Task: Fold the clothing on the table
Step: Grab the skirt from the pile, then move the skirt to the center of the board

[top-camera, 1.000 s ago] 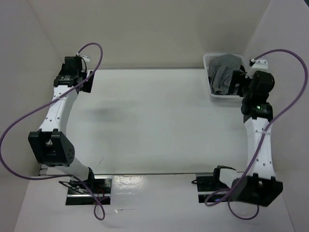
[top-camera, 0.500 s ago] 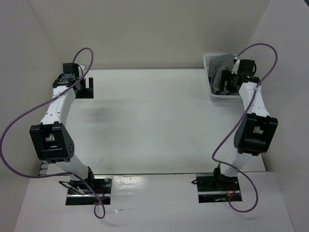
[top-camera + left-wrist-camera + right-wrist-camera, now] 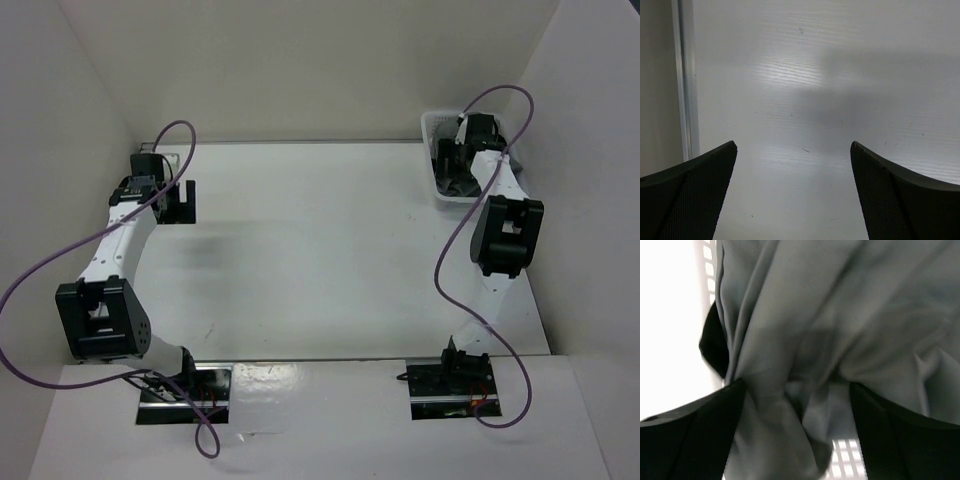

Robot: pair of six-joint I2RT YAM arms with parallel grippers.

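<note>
In the basket (image 3: 452, 201) at the far right corner, our right gripper (image 3: 797, 410) straddles the grey skirt (image 3: 840, 315), jaws wide — poised to pinch it out — while our left gripper (image 3: 792, 150) hovers, equally wide, over the table (image 3: 840, 75).

Open passage over bare desk (image 3: 320, 250) mid-frame; upper right corner cramped by basket (image 3: 450, 198) walls and bunched clothing (image 3: 840, 315).

skirt (image 3: 840, 315): blurred close-up, cut off at every edge but the left | black garment (image 3: 715, 352): mostly under skirt | basket (image 3: 428, 130): largely behind right arm (image 3: 505, 235)
</note>
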